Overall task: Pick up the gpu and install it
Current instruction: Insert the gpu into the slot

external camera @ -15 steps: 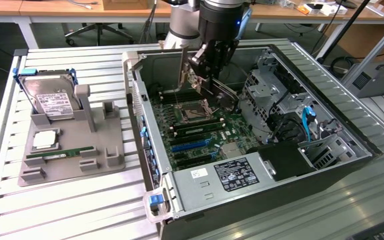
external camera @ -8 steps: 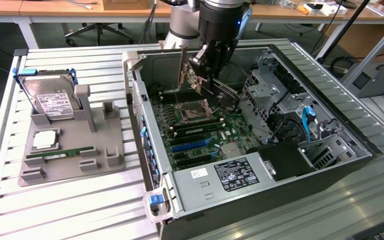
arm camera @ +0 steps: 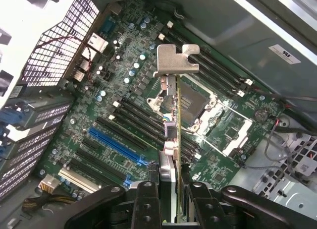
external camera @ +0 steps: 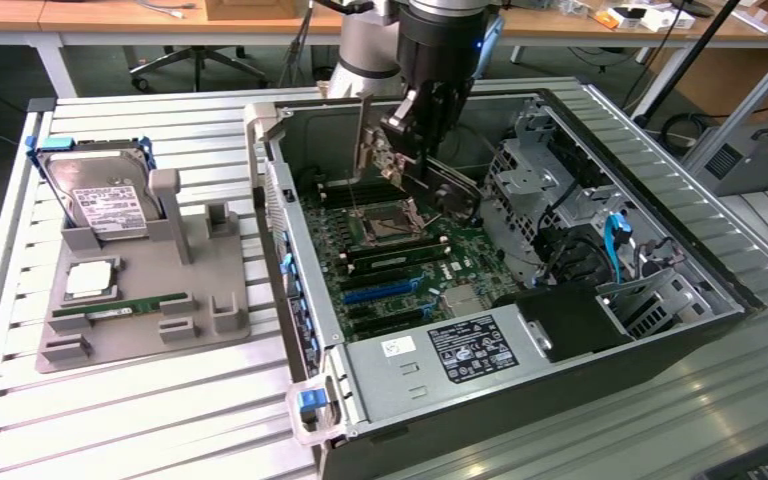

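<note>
The gpu [arm camera: 173, 60] hangs over the motherboard [arm camera: 114, 90] inside the case [external camera: 317, 130].

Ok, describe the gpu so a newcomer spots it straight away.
Find the open computer case. Above its motherboard the tool grips the gpu. Unlike the hard drive and RAM stick on the grey stand, it is a thin card held on edge, silver bracket at one end.
</note>
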Motion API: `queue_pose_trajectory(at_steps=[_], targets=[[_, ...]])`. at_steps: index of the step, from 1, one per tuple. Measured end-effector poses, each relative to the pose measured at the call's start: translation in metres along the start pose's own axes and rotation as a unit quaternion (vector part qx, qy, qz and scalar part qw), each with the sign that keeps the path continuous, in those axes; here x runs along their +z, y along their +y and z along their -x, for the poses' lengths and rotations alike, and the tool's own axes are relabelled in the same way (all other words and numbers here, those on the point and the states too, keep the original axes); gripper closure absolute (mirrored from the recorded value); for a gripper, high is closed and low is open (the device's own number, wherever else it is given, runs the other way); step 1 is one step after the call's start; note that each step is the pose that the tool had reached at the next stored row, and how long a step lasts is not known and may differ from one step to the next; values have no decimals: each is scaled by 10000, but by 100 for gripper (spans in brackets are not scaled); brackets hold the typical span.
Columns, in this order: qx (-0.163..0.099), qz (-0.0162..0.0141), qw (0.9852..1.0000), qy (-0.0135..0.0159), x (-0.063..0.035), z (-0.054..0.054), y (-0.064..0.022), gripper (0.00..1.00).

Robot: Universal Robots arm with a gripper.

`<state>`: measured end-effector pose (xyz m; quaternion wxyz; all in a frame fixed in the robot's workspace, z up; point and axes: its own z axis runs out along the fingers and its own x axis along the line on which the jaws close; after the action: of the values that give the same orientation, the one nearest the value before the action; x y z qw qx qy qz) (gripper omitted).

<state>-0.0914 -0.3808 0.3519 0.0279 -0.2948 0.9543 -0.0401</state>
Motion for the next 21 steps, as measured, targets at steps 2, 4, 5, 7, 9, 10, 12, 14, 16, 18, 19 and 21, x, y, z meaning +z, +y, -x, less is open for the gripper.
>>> queue_pose_trajectory(at_steps=[2,4,5,7,9,10,12,14,16,18,19,21], targets=[[-56,0,10000,-4,0,0,0,73],[-114,1,9999,-9,0,-1,-1,73],[-150,1,9999,-12,0,-1,-1,73],[-210,2,9998,-17,1,-1,-1,73],[-265,2,9996,-21,1,-1,-2,73],[-307,2,9995,-24,1,-1,-2,73],[-370,2,9993,-29,2,-1,-2,73],[-418,2,9991,-32,2,-2,-2,73],[-471,2,9989,-36,2,-2,-3,73],[-529,2,9986,-40,2,-2,-3,73],[-566,2,9984,-43,2,-2,-3,73],[-623,2,9980,-47,2,-2,-3,73]])
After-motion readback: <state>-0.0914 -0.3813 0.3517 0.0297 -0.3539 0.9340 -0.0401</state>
